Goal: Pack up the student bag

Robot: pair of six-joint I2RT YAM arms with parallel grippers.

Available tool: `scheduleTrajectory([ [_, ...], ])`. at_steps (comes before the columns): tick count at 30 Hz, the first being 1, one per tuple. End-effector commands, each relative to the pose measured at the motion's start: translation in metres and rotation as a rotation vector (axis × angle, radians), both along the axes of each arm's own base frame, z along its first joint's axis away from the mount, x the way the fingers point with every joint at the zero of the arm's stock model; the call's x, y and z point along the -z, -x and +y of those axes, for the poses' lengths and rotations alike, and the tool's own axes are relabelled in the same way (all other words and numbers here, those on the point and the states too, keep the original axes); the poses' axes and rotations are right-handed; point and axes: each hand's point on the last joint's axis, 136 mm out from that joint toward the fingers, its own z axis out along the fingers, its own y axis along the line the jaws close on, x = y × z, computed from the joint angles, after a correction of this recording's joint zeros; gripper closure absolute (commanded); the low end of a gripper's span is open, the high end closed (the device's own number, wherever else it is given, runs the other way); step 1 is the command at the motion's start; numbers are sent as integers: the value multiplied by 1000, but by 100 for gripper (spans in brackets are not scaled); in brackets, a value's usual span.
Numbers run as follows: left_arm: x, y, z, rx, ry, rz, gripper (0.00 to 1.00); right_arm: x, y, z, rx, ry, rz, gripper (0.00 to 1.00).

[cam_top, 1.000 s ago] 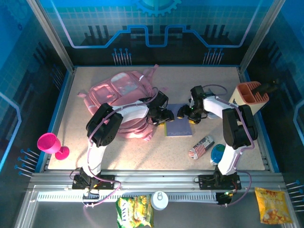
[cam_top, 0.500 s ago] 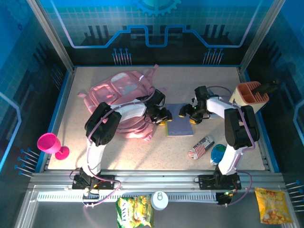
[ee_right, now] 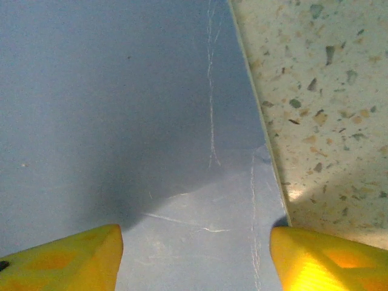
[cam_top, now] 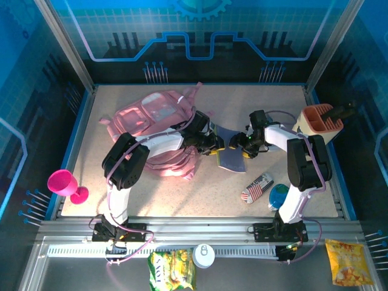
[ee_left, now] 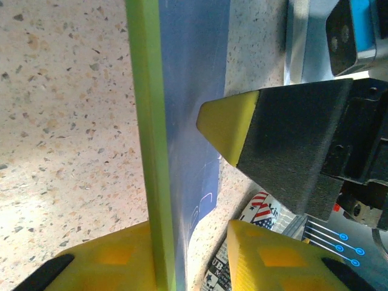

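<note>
From above: student bag (cam_top: pixel 154 118) lying flat on the left rear part of the speckled surface (cam_top: pixel 273 103), pale front pocket up, a strap loop toward the rear. Left arm stretched across the bag's near side, left end effector (cam_top: pixel 213 147) just off the bag's right edge, at the left edge of a blue notebook (cam_top: pixel 233 160). Notebook tilted, left side raised off the surface. Right end effector (cam_top: pixel 238 143) at the notebook's rear right part, facing the left one and close to it. Beige-and-orange pen holder (cam_top: pixel 319 120) at the right rear, a flag-patterned can (cam_top: pixel 257 187) on its side near the notebook's front corner, a blue round object (cam_top: pixel 277 195) just beside the can, a pink goblet (cam_top: pixel 62 183) by the left rim.

Left wrist: yellow fingertips (ee_left: pixel 109 264) on either side of the notebook's green edge, the left one against it, a narrow slit showing between the blue cover and the other. Notebook's side raised with the left end effector, the fingers still closing on it. One yellow-tipped finger (ee_left: pixel 227 121) of the right end effector over the cover, the flag-patterned can beyond.

Right wrist: both yellow fingertips (ee_right: pixel 66 254) spread wide, nothing between them, scuffed blue cover beneath, the notebook's edge and bare speckled surface beside the right tip
</note>
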Motion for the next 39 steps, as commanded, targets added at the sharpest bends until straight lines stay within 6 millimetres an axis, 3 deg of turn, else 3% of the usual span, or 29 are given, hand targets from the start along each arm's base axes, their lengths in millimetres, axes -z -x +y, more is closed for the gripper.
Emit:
scheduleTrajectory([
  [1, -5, 4, -8, 23, 30, -1, 70, 28, 26, 2, 1, -11, 115, 32],
  [6, -7, 0, -2, 4, 12, -10, 82, 23, 22, 2, 7, -22, 89, 32],
  [11, -21, -8, 9, -22, 8, -45, 99, -2, 9, 3, 32, -83, -25, 31],
  [18, -66, -28, 39, -102, 32, -145, 100, -71, -14, 16, 80, -287, -270, 22],
  [26, -124, -52, 95, -315, 124, -268, 100, -116, -15, 35, 175, -524, -369, 11],
  [33, -146, -62, 136, -502, 217, -355, 100, -145, -14, 65, 198, -632, -396, 7],
  [39, -150, -63, 140, -557, 290, -366, 100, -158, -17, 94, 231, -750, -401, 6],
])
